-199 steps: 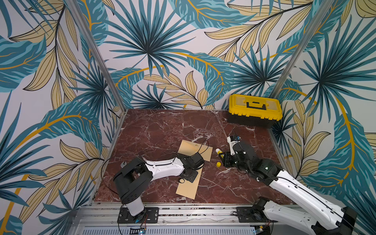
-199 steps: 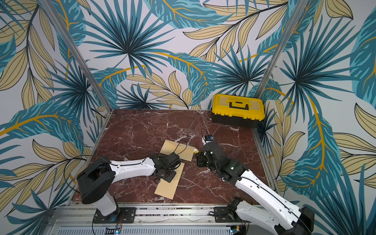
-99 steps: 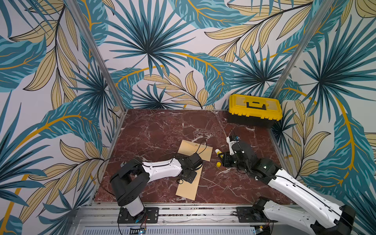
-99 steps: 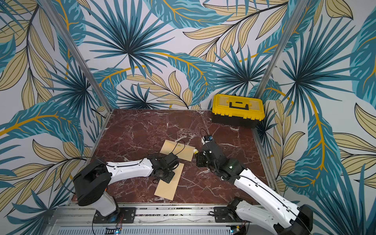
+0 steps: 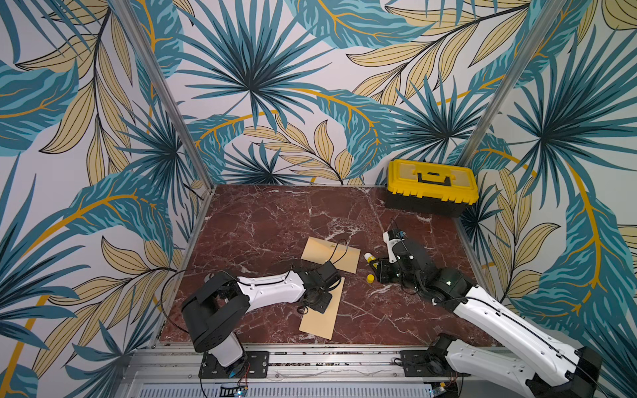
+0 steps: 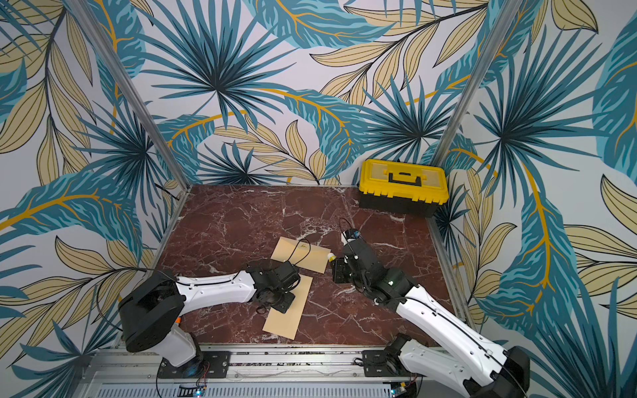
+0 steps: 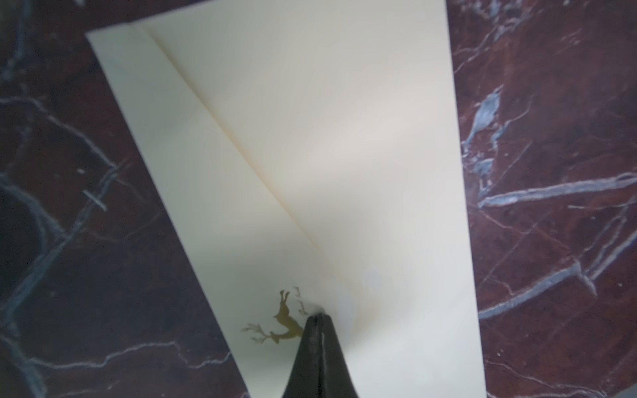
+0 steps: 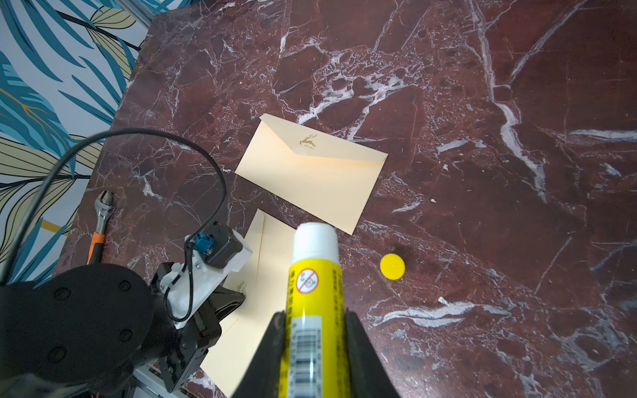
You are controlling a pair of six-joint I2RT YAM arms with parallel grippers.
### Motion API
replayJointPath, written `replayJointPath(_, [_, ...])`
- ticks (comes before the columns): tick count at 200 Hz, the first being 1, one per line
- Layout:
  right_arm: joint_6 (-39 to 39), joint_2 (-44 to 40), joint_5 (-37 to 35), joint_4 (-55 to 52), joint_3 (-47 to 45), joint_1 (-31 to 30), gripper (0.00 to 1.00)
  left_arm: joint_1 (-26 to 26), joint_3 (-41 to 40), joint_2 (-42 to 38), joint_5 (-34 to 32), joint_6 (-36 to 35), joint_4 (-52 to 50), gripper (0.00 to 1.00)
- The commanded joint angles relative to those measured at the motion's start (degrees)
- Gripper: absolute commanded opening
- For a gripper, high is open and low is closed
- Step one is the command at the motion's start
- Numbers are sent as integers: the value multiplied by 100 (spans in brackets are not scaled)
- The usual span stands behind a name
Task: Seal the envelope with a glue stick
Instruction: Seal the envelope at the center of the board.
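Yellow glue stick (image 8: pixel 315 303): barcode label (image 8: pixel 305 348), prohibition symbol (image 8: pixel 306 281).

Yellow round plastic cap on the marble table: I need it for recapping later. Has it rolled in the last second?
No. In a top view the yellow cap stays just off the corner of the farther cream paper envelope.

On glue stick (image 8: pixel 315 310): red prohibition sign (image 8: pixel 306 281) on yellow barrel, barcode (image 8: pixel 305 348) on white label; small print illegible. Gold deer emblem (image 8: pixel 307 141) on flap of envelope (image 8: pixel 310 179) nearer far edge of desk (image 8: pixel 482 86).
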State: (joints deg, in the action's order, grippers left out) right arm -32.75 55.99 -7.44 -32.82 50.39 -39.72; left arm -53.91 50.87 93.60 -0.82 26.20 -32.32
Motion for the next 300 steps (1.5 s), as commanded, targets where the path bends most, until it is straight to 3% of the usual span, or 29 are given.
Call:
replayJointPath(1, [-12, 17, 32, -67, 18, 33, 0, -5, -247, 345, 155, 105, 268, 1])
replayJointPath(43, [-9, -10, 30, -124, 11, 28, 0, -22, 13, -364, -214, 35, -421, 0])
replayJointPath(76, [-15, 26, 51, -102, 6, 27, 0, -45, 41, -553, -64, 76, -530, 0])
replayJointPath(130, [-10, 70, 84, -111, 6, 36, 0, -79, -553, -238, 461, 346, 435, 0])
replayJointPath(167, [4, 44, 76, -161, 15, 35, 0, -111, -653, 48, 340, 352, 423, 0])
replayJointPath(220, [20, -9, 32, -222, 51, 44, 0, -107, -74, -388, 25, 117, -218, 0])
replayJointPath(261, [-21, -97, -1, -256, 16, 44, 0, -106, 236, -7, 70, 20, -57, 0])
replayJointPath(300, [-16, -208, -36, -360, -3, 51, 0, -110, 37, 388, 141, 48, 260, 0])
